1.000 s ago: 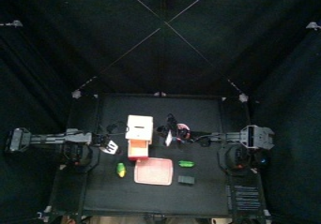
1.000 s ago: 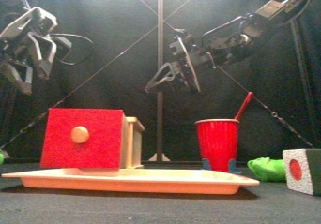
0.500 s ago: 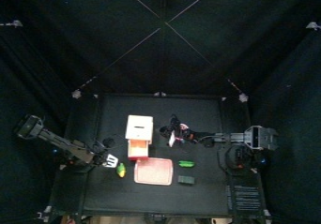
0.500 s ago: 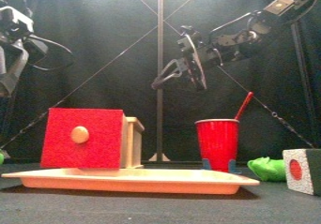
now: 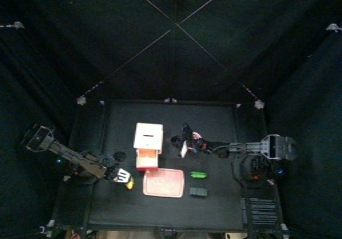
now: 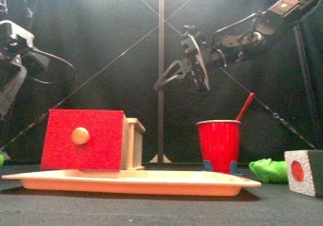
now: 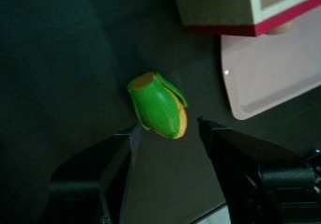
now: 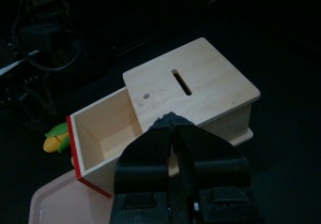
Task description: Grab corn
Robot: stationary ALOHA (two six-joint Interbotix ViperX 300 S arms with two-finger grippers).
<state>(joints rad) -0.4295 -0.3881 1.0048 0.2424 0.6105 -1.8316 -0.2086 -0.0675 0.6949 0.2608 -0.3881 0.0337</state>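
Note:
The corn [image 7: 158, 106], a small oblong cob with green husk and a yellow edge, lies on the black table just left of the pink tray [image 7: 279, 73]. In the top view the corn [image 5: 128, 182] sits at the front left, with my left gripper [image 5: 123, 172] right over it. In the left wrist view my left gripper [image 7: 168, 134] is open, its jaws on either side of the corn's near end and nothing held. My right gripper [image 8: 171, 125] is shut and empty, hanging in the air just right of the wooden box [image 8: 189, 92] near the table's middle [image 5: 191, 140].
The box with a red face [image 6: 86, 140] stands at the tray's back edge [image 6: 132, 181]. A red cup with a straw [image 6: 218, 145], a bright green piece [image 5: 198, 173] and a dark block [image 5: 198, 191] lie to the right of the tray.
My left arm has swung toward the table's front left corner, bringing its open gripper from beside the box to over the corn. The right gripper has risen slightly.

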